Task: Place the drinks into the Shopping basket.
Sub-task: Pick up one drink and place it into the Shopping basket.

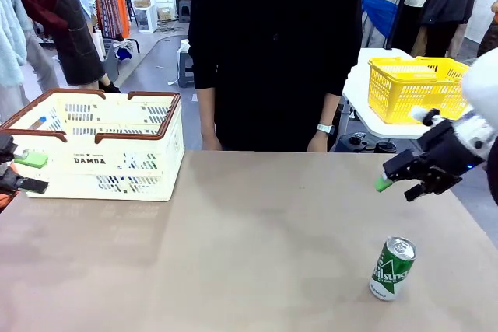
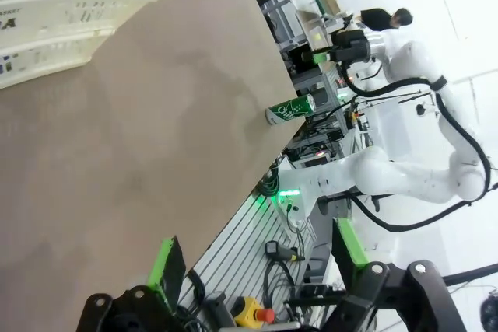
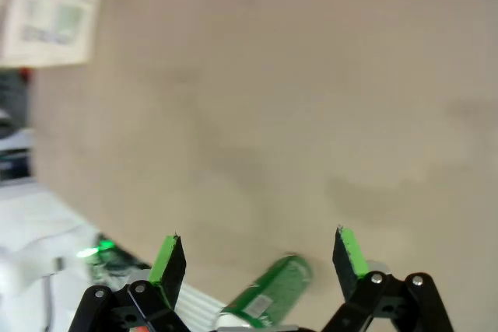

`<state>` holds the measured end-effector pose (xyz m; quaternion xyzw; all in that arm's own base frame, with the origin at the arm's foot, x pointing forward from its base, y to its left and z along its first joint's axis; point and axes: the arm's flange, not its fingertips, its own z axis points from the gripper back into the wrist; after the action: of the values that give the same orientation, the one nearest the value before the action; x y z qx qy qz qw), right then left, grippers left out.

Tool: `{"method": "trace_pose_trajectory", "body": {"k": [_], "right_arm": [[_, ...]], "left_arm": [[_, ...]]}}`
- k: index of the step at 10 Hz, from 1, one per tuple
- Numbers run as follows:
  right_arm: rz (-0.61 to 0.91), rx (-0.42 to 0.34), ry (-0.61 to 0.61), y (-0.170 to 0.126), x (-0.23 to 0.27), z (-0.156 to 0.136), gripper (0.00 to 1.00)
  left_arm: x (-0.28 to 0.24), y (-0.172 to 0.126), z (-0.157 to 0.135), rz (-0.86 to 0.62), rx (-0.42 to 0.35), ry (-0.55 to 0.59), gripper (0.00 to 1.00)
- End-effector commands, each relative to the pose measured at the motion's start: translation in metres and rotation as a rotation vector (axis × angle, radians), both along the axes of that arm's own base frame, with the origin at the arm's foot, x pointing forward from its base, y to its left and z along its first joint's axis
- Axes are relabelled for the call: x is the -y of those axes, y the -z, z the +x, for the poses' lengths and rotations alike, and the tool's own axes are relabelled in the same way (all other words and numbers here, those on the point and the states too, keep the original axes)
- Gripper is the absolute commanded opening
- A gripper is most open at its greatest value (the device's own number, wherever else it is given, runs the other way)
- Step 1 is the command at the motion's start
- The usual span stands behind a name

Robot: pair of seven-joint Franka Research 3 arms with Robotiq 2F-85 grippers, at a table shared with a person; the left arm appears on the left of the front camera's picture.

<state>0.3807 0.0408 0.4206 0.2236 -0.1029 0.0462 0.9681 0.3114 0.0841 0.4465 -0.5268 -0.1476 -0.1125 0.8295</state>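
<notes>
One green can (image 1: 392, 268) upright on the bench (image 1: 233, 239), well apart from the basket (image 1: 97, 145); right gripper (image 1: 401, 180) hangs above the can, wide open, empty; left gripper (image 1: 15, 172) beside basket, open, empty.

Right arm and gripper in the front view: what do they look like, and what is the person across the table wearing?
The right arm is white and rounded, ending in a black two-finger right gripper with a green pad and a small blue light on its body. The person wears a black long-sleeved top, a cross pendant necklace and a light-coloured wristwatch.
</notes>
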Motion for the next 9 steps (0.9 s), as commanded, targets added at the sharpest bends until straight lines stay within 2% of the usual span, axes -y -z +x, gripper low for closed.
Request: {"method": "trace_pose_trajectory", "body": {"k": [1,2,3,5,6,7,9], "right_arm": [[-0.244,0.076,0.044,0.006,0.006,-0.032,1.00],[-0.156,0.063,0.035,0.000,0.012,-0.031,1.00],[-0.135,0.036,-0.013,-0.004,-0.006,0.003,1.00],[-0.184,0.057,-0.007,-0.010,-0.001,0.002,1.00],[-0.187,0.032,-0.027,-0.013,-0.006,0.011,1.00],[-0.223,0.013,-0.020,-0.022,-0.015,0.003,1.00],[-0.289,-0.051,-0.026,-0.050,-0.038,-0.039,1.00]], "left_arm": [[0.000,-0.004,-0.001,-0.022,-0.002,-0.010,1.00],[0.000,-0.004,-0.001,-0.022,-0.002,-0.010,1.00],[0.000,-0.004,-0.001,-0.022,-0.002,-0.010,1.00],[0.000,-0.004,-0.001,-0.022,-0.002,-0.010,1.00],[0.000,-0.004,-0.001,-0.022,-0.002,-0.010,1.00],[0.000,-0.004,-0.001,-0.022,-0.002,-0.010,1.00],[0.000,-0.004,-0.001,-0.022,-0.002,-0.010,1.00]]}}
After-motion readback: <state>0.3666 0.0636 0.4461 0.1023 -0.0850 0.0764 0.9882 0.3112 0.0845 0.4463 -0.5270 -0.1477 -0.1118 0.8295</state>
